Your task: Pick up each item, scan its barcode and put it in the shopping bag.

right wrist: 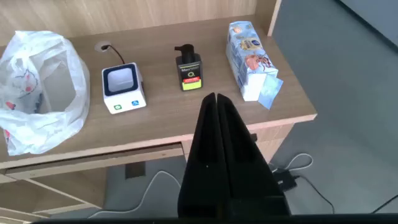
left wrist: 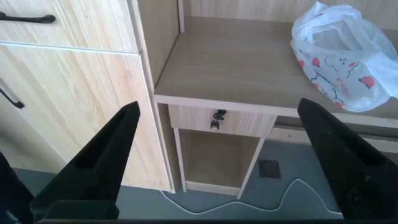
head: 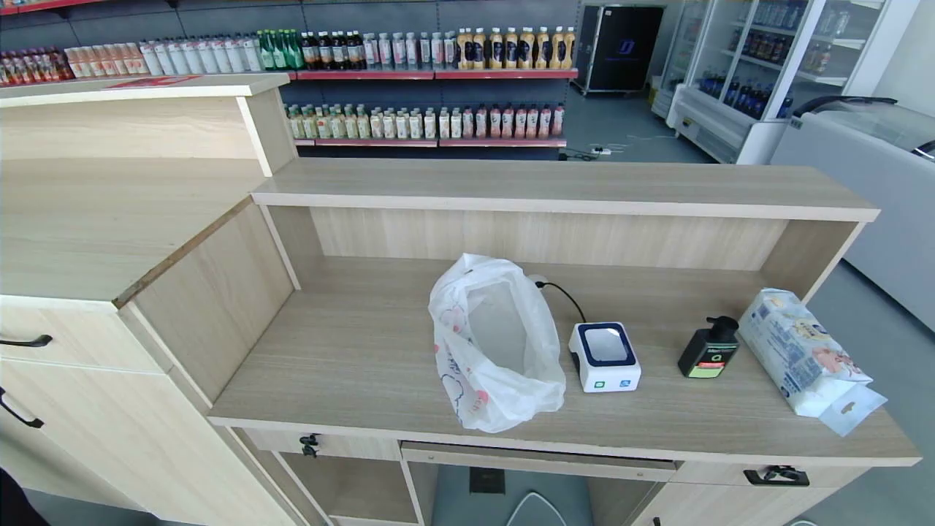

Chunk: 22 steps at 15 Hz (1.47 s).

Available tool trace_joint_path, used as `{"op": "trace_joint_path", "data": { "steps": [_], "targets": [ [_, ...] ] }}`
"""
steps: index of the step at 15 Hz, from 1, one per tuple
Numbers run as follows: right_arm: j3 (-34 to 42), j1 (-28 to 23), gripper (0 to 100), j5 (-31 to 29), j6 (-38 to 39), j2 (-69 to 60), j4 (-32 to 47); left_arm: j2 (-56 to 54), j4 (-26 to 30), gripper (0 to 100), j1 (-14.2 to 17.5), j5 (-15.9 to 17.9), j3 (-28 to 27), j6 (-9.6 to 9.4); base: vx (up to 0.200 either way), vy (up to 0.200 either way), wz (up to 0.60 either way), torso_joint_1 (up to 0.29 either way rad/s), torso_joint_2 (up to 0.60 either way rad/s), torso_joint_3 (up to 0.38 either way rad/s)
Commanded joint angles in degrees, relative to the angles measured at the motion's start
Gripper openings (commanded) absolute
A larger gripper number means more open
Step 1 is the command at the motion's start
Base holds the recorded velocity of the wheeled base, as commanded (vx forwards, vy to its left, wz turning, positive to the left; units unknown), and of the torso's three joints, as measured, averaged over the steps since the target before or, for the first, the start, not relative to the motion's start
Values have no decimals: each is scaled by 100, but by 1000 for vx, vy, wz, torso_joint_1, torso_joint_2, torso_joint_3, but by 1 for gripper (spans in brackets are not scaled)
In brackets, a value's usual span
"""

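My left gripper (left wrist: 219, 107) hangs before the wooden counter's (head: 350, 365) left end, jaws spread wide. On the counter: one white shopping bag (head: 497, 343), mouth open, at centre; one scanner (head: 605, 356) just beside it; one black pump bottle (head: 708, 351); one tissue pack (head: 800, 351) lying at the right end. My right gripper (right wrist: 215, 99), jaws pressed together, hangs off the front edge. Behind: two shelf rows of drinks (head: 409, 51); glass-door coolers (head: 760, 58), right.

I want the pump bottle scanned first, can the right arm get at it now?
Probably yes. The right gripper, shut, sits out in front of the counter, and the pump bottle stands upright with bare counter before it, apart from the scanner and the white pack.
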<state>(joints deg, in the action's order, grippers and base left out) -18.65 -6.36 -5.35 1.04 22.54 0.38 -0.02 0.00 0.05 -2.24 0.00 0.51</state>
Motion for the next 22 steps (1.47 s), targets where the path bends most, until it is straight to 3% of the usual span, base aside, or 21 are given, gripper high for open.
{"op": "trace_joint_path", "data": {
  "steps": [1,2,3,5,7,9,11,13,16,19,22],
  "targets": [
    [-877,-190,0,-212,-367,1850,-117,2,0,100,4,-4,0,2,0,0,0,0,0,0],
    [-851,-155,0,-62,-710,1894,-205,2,0,100,4,-4,0,2,0,0,0,0,0,0],
    [-789,-163,100,175,-859,1921,-231,2,0,100,4,-4,0,2,0,0,0,0,0,0],
    [-877,-234,100,315,-807,2220,-319,2,0,100,4,-4,0,2,0,0,0,0,0,0],
    [-1396,-963,100,474,-552,3169,-600,2,0,100,4,5,0,2,0,0,0,0,0,0],
    [-1642,-1869,100,1177,-842,4461,-1611,2,0,100,4,-4,0,2,0,0,0,0,0,0],
    [-1633,-2431,100,1669,-1334,5489,-2710,2,0,100,4,5,0,2,0,0,0,0,0,0],
    [-1624,-2765,100,2091,-1563,6069,-2938,2,0,100,4,-4,0,2,0,0,0,0,0,0],
    [-1712,-3081,100,2794,-2301,6869,-2973,2,0,100,4,-4,0,2,0,0,0,0,0,0],
    [-2266,-3231,100,3436,-3250,7695,-2929,2,0,100,4,-4,0,2,0,0,0,0,0,0],
    [-2696,-3222,100,3699,-3470,8126,-2903,2,0,100,4,-4,0,2,0,0,0,0,0,0]
  ]
}}
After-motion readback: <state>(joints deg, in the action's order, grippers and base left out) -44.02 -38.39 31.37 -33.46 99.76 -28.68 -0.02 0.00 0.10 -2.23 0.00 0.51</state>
